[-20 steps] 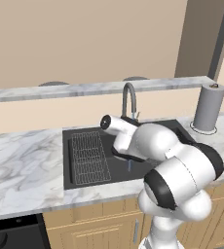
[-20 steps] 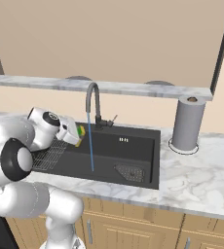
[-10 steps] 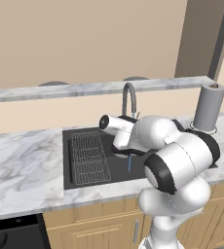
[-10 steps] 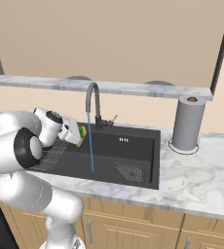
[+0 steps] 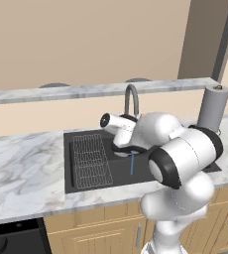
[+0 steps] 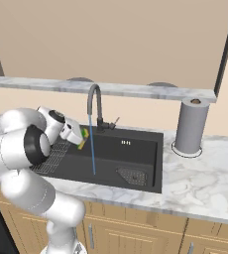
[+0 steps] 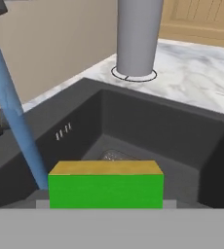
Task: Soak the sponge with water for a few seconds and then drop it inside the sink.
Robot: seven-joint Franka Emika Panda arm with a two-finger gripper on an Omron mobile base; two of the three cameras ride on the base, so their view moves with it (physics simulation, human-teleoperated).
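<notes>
The robot's fingers [image 6: 81, 139] are closed tight on the sponge [image 7: 105, 185]. The sponge is a small green block with a yellow top edge. It is up in the air over the sink [image 6: 145, 171], not down on the bottom. In the right base view the sponge [image 6: 84, 138] shows as a bit of green and yellow at the end of the white arm.

The water [image 6: 92, 146] falls in a thin, straight blue line from the grey tap [image 6: 94, 104]. In the right base view the sponge is just left of the blue line. In the hand view the water [image 7: 17, 121] runs down past the left end of the sponge, very close to it. I cannot tell if they touch.

The sink is a big dark box set into the marble bench [image 6: 205, 183]. A wire rack [image 5: 90, 161] lies in its left part in the left base view. A mesh drain [image 6: 132, 175] sits on the sink floor, to the right of the water. A grey paper roll [image 6: 190, 126] stands upright on the bench, to the right of the sink.
</notes>
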